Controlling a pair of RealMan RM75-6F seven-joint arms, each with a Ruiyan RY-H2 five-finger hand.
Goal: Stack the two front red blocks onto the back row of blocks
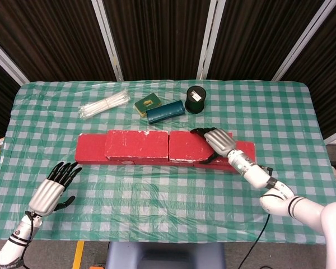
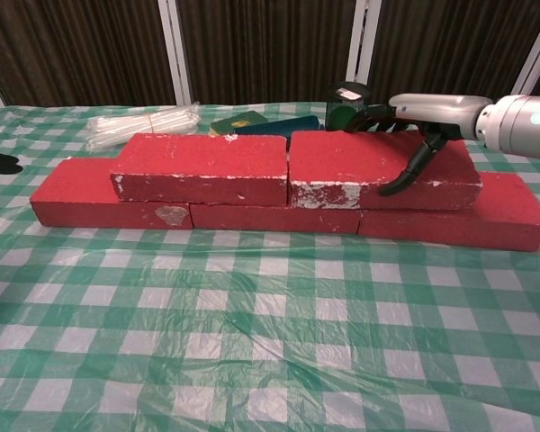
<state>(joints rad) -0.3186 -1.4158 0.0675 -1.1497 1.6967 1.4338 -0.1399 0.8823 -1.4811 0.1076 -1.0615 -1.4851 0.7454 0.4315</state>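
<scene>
My right hand (image 2: pixel 425 121) grips the second red block (image 2: pixel 382 168), fingers draped over its top and far edge, thumb hooked down its front face, as the block sits on the back row of blocks (image 2: pixel 279 216) at three o'clock of the stack. Its near end butts against the first red block (image 2: pixel 202 168), already stacked at nine o'clock and lying level in the chest view. Both front blocks now appear to rest on the lower row, so I judge the stacking almost finished: what is left is to let go of the second block and lift the hand clear without dragging it out of line. My left hand (image 1: pixel 51 189) hovers idle above the checked tablecloth (image 1: pixel 173 196) at about seven o'clock, fingers apart, holding nothing. Beyond the row, toward twelve o'clock, sit a black roll (image 1: pixel 195 99), a blue case (image 1: pixel 164 111) and a bundle of white straws (image 1: pixel 104 105).
</scene>
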